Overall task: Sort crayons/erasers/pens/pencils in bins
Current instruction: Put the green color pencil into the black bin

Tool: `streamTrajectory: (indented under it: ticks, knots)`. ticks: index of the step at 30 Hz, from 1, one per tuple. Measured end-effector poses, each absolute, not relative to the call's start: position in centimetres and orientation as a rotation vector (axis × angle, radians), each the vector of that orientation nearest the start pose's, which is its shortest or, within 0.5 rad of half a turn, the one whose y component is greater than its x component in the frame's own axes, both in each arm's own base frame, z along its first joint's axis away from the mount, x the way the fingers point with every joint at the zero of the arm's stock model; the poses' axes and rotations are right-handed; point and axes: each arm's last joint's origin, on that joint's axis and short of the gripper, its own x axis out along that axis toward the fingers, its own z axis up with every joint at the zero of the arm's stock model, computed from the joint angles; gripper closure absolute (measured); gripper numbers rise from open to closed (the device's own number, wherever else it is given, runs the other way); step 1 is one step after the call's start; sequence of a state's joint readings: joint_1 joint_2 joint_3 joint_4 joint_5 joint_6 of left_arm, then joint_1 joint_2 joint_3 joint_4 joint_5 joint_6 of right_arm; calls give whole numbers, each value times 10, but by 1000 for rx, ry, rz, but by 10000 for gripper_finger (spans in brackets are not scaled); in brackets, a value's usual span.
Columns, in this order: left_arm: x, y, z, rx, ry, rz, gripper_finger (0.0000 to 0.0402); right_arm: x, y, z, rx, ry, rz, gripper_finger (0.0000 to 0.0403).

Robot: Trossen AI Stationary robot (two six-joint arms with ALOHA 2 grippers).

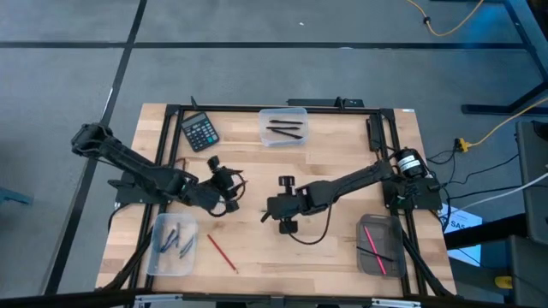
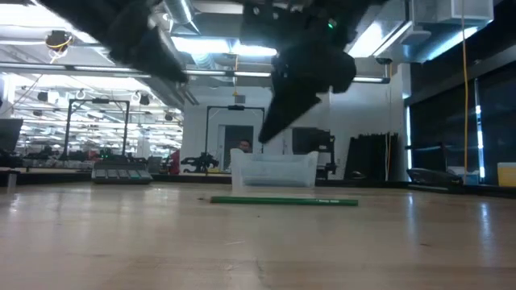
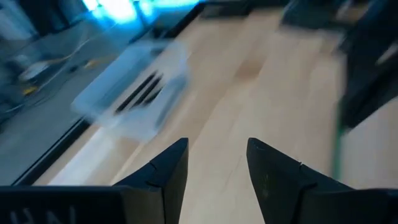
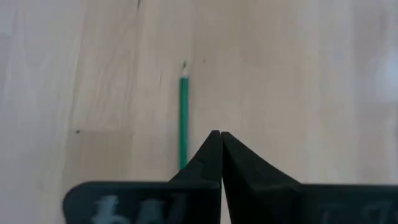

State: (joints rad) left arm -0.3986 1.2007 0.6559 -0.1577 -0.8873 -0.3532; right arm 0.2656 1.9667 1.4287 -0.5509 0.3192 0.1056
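Note:
A green pencil lies flat on the wooden table, also seen in the low view. My right gripper is shut and hovers just above the pencil's near end, near the table's middle. My left gripper is open and empty, left of the right one. A red pencil lies near the front edge. The far clear bin holds black sticks, the near-left clear bin holds grey-blue sticks, and the dark grey bin at near right holds a pinkish-red and a black stick.
A black calculator lies at the far left of the table. A black frame runs round the table's edges. Bare wood lies between the two grippers and the far bin.

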Motion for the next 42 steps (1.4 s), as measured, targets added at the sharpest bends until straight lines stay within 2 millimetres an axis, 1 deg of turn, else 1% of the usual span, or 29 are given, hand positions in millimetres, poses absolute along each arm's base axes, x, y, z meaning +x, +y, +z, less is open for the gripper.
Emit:
streamTrajectory:
  ticks: [2,4,7,10,14,17,20,22,25,28,31,35,37,39,42]
  knots:
    - [231,-69,228,73,403,475,245,400,94,195,-275,1015,-96,400]
    - [239,-69,240,65,315,358,245,404,86,201,-306,1002,-110,399]
    - [246,-71,256,45,178,194,245,410,73,210,-279,982,-132,399]
    - [248,-73,261,51,125,105,245,409,66,209,-258,1023,-116,399]
    - [248,-73,259,45,151,109,245,400,64,204,-275,1131,-113,400]
    - [249,-72,256,28,158,147,245,394,63,202,-241,1182,-175,400]
    - [253,-67,262,-12,79,192,245,388,69,201,-207,1216,-225,399]
    - [257,-64,266,-55,24,205,245,383,77,200,-177,1240,-245,399]
    - [261,-63,260,-54,45,179,245,368,89,201,-153,1330,-291,399]
    - [263,-65,252,-34,104,160,245,348,101,210,-138,1401,-359,399]
    - [264,-66,241,-42,183,165,245,327,113,226,-121,1416,-442,398]
    - [265,-68,225,-58,293,180,245,297,128,252,-45,1393,-519,398]
    - [267,-68,216,-54,344,187,245,286,135,262,-12,1376,-527,398]
    - [269,-69,207,-41,384,191,245,281,141,267,-25,1319,-504,398]
    - [272,-69,194,-15,447,199,245,290,150,261,-84,1148,-458,391]
